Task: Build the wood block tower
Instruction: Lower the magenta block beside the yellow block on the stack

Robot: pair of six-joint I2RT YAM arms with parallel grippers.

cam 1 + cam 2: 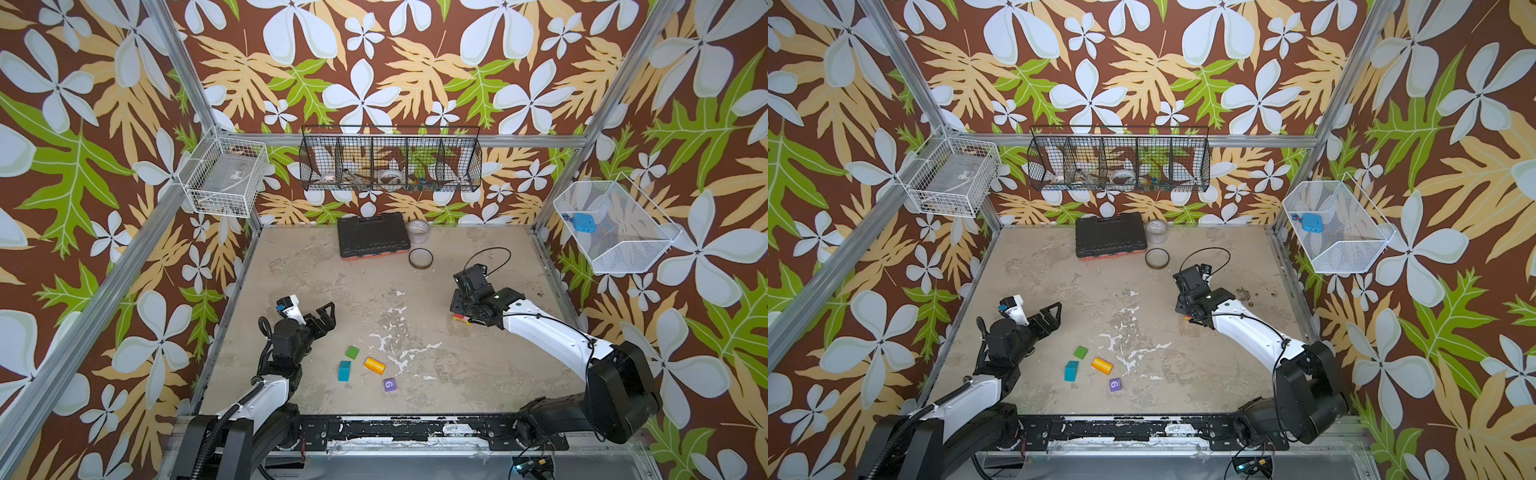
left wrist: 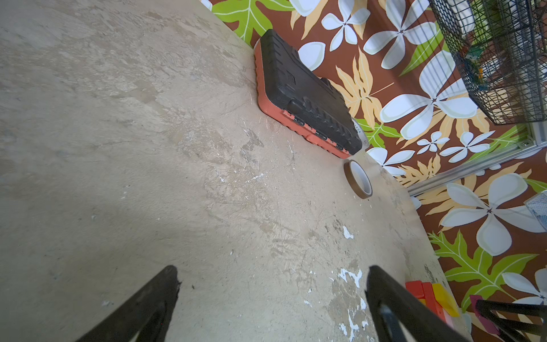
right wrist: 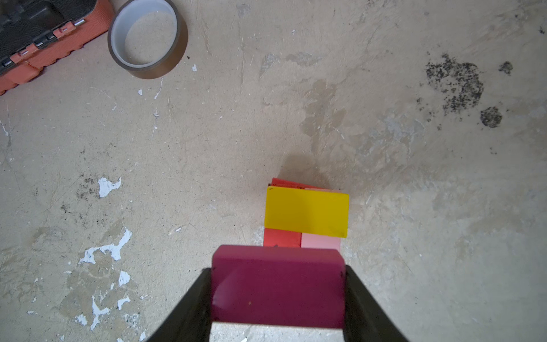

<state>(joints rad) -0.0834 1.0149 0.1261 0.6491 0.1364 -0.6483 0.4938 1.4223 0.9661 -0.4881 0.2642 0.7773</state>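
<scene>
In the right wrist view my right gripper [image 3: 278,269] is shut on a magenta block [image 3: 278,293], held just above and beside the tower. The tower is a yellow block [image 3: 306,211] lying across a red block [image 3: 281,238] and a pink block [image 3: 321,242]. In both top views the right wrist hides most of the tower [image 1: 461,318]. Loose on the table near the front lie a green block [image 1: 352,352], a teal block [image 1: 344,370], an orange block [image 1: 374,365] and a purple cube [image 1: 390,384] with a white digit. My left gripper [image 1: 330,316] stands open and empty, left of them.
A black tool case [image 1: 371,240] lies at the back of the table with a clear tape roll [image 1: 418,230] and a brown tape roll [image 1: 420,258] beside it. Wire baskets hang on the back wall [image 1: 390,160], left frame [image 1: 226,176] and right frame [image 1: 615,226].
</scene>
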